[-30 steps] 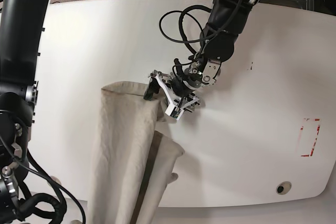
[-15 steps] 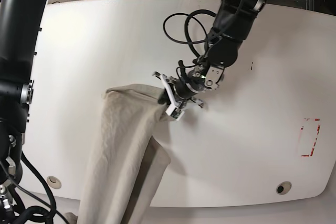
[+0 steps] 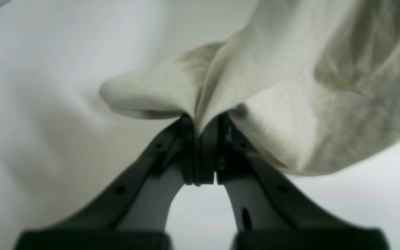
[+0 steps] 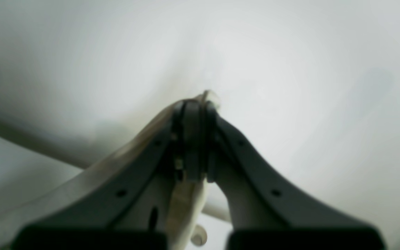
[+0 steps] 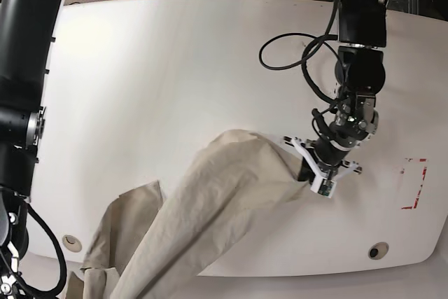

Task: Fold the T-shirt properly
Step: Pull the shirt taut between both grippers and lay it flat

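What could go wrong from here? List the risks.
1. The left gripper pinches only a small bunch of the T-shirt; it may slip out under pull.
2. Much of the shirt hangs between the two raised grippers and could drop in a heap.
3. The right gripper pinches only a thin edge.

- You have a white table (image 5: 175, 68) with rounded corners filling most of the base view.
- The T-shirt (image 5: 210, 208), beige and wrinkled, is held up above its near middle, running from right of centre towards the raised right gripper at the near left.
- A red rectangular outline (image 5: 414, 183) is marked on the surface at the right.
- Two round holes sit near the near edge: one (image 5: 378, 251) at the right, one (image 5: 68, 241) at the left, just beside the cloth.
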`<state>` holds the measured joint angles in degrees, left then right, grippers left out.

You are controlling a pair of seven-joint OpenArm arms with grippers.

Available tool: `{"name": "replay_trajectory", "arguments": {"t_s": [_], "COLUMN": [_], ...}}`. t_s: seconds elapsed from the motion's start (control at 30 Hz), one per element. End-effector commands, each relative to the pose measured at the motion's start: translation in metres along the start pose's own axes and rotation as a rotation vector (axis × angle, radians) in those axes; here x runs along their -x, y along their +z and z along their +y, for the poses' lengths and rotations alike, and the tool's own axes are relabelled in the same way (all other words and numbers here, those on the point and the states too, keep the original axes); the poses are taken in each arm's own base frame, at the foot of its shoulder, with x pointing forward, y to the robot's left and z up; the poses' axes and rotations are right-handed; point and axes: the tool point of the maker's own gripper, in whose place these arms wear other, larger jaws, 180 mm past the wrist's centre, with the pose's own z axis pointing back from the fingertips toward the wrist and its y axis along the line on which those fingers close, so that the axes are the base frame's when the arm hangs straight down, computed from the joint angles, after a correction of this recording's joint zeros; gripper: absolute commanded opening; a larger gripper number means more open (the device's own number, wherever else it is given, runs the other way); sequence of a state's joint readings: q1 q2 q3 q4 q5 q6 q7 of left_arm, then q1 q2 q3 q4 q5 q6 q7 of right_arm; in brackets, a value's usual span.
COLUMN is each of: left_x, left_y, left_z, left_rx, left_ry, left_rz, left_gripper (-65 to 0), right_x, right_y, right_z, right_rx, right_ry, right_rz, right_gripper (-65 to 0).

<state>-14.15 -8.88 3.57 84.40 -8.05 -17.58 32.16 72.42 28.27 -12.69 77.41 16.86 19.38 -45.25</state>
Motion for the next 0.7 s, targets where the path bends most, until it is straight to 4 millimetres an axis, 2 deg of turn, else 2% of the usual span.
{"name": "replay_trajectory", "arguments": {"t_s": [0.0, 0.1, 0.2, 0.3, 0.37, 0.43, 0.53, 0.67], "left_x": [-0.048, -0.074, -0.099, -0.129, -0.142, -0.148, -0.146, -0.135], "left_y": [0.018, 0.032, 0.052, 0.071, 0.079, 0.088, 0.097, 0.099], "left_z": [0.026, 0.043, 0.063, 0.087, 0.096, 0.105, 0.123, 0.124], "left_rx": [-0.063, -0.106, -0.166, -0.232, -0.243, -0.261, -0.292, -0.283], "left_ry": [-0.035, -0.067, -0.099, -0.106, -0.129, -0.156, -0.153, -0.177], "left_rz": [-0.108, -0.152, -0.189, -0.243, -0.252, -0.245, -0.212, -0.159], "left_gripper": [-65.0, -65.0, -65.0, -65.0, -65.0, -65.0, -65.0, -65.0], "right_x": [-0.005, 0.004, 0.003, 0.011, 0.012, 0.012, 0.015, 0.016], "right_y": [-0.008, -0.015, -0.019, -0.022, -0.022, -0.021, -0.017, -0.009], "right_z": [-0.013, -0.014, -0.009, -0.013, -0.014, -0.015, -0.027, -0.042], "right_rx": [0.019, 0.015, 0.008, 0.031, 0.037, 0.039, 0.061, 0.089], "right_ry": [-0.051, -0.070, -0.082, -0.063, -0.058, -0.056, -0.067, -0.092], "right_rz": [-0.019, -0.010, -0.018, 0.008, 0.015, 0.015, 0.017, 0.027], "right_gripper": [-65.0, -65.0, -65.0, -65.0, -65.0, -65.0, -65.0, -65.0]}}
